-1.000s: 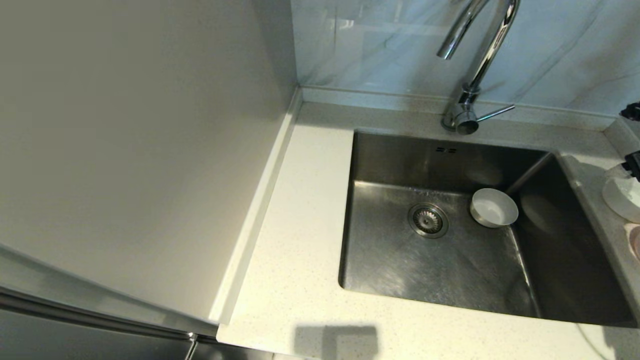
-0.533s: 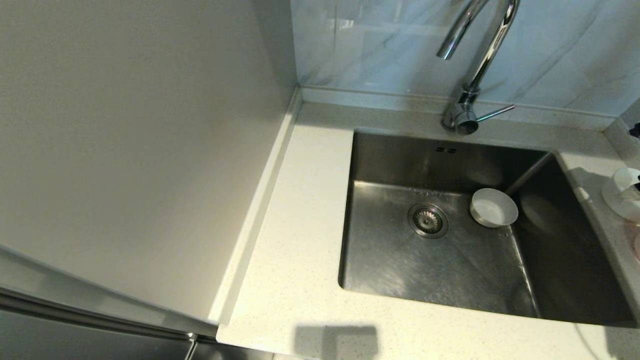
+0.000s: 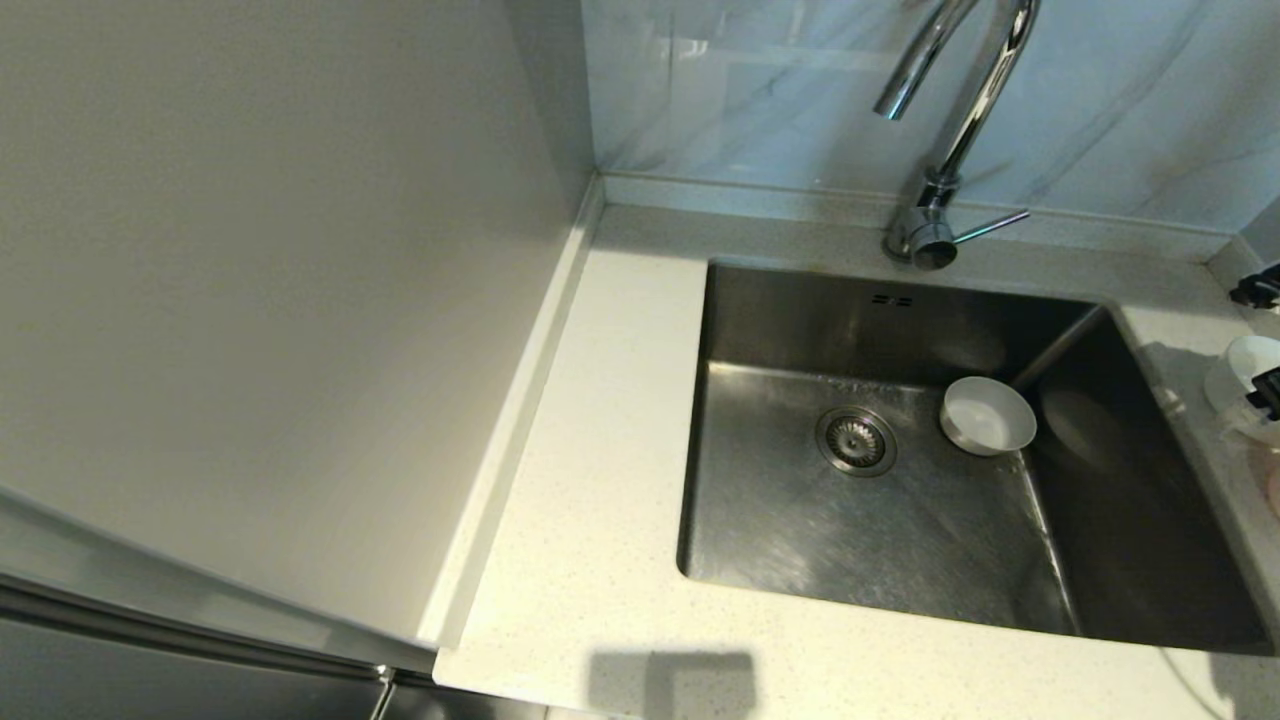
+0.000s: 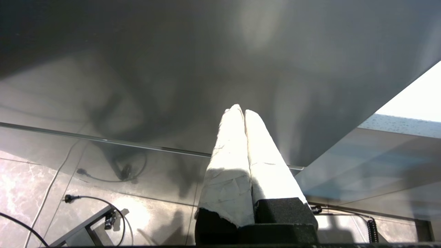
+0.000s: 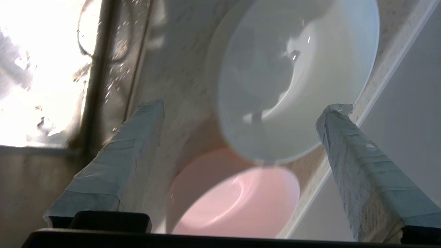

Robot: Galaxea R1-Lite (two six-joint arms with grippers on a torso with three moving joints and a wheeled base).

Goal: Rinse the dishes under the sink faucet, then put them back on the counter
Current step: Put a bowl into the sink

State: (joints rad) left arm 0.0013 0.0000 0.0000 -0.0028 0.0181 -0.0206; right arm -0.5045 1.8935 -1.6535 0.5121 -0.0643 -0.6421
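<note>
White bowl: upright on the floor of the sink, toward the far right of the basin floor, just right of the strainer drain and apart from it.
Other white bowl: on the bench to the right of the sink, near the bench's raised side rim; in the head view only part of it shows at the right edge.
Pink bowl: on the same strip of bench, on the near side of the white bowl; the white bowl's rim overlaps it in the right wrist view, and whether they touch cannot be told. In the head view only a sliver shows at the right edge.
Faucet: stands on the bench behind the sink's far edge, spout curving toward the left over the basin, its thin lever pointing right. No water stream is visible.
Right gripper: over the bench right of the sink, above the white bowl; fingers spread wide, gripping nothing, one on either side of the bowl.
Left gripper: away from the sink, below a dark grey panel, with floor tiles and cables behind it; fingers pressed together, empty.
</note>
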